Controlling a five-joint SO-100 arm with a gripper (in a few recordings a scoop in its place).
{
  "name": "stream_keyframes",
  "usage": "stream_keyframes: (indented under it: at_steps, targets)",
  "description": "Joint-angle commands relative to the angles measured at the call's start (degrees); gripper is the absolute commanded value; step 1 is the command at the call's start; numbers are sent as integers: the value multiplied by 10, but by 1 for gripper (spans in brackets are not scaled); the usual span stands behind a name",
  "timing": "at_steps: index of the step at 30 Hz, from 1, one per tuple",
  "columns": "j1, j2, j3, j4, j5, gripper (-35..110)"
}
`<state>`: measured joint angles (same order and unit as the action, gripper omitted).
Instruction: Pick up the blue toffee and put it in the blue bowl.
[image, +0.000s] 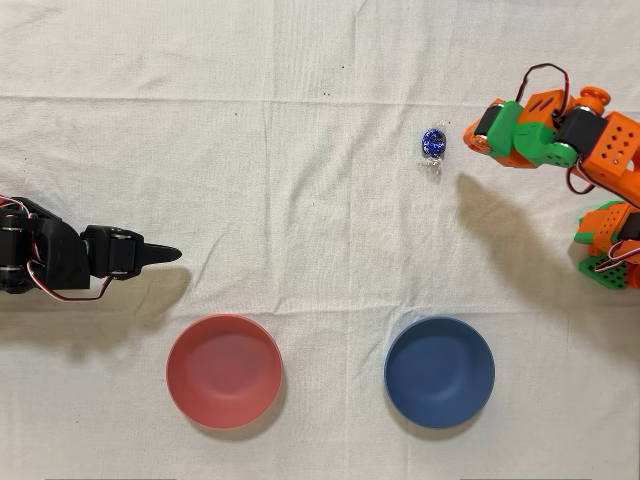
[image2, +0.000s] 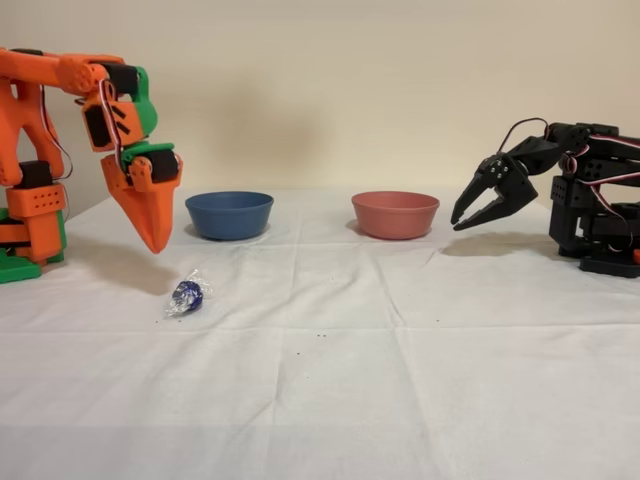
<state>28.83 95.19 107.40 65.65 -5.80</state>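
Observation:
The blue toffee (image: 433, 143) lies on the white cloth, a small shiny dark-blue ball with a clear wrapper tail; the fixed view has it at lower left (image2: 187, 293). My orange gripper (image2: 155, 245) hangs above the cloth, pointing down, its jaws together in one wedge with nothing held. From overhead the gripper (image: 470, 135) is just right of the toffee and apart from it. The blue bowl (image: 439, 371) sits empty near the bottom edge, below the toffee in the overhead view. In the fixed view the blue bowl (image2: 229, 214) is behind the gripper, to its right.
A pink-red bowl (image: 223, 370) stands empty left of the blue one overhead, and right of it in the fixed view (image2: 395, 214). The idle black arm (image: 60, 260) reaches in from the overhead view's left edge. Wrinkled white cloth covers the table.

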Motion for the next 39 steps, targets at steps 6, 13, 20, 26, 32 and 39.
stream_keyframes:
  at_steps: [6, 13, 20, 26, 32, 39]
  targets:
    - [15, -3, -26, -33, -13, 19]
    - [11, -37, -39, -42, -26, 32]
    - [14, -75, -47, -66, -59, 33]
    - [11, -107, -56, -76, -63, 33]
    - [5, -132, -67, -77, -69, 34]
    - [-6, -165, -86, -78, -71, 34]
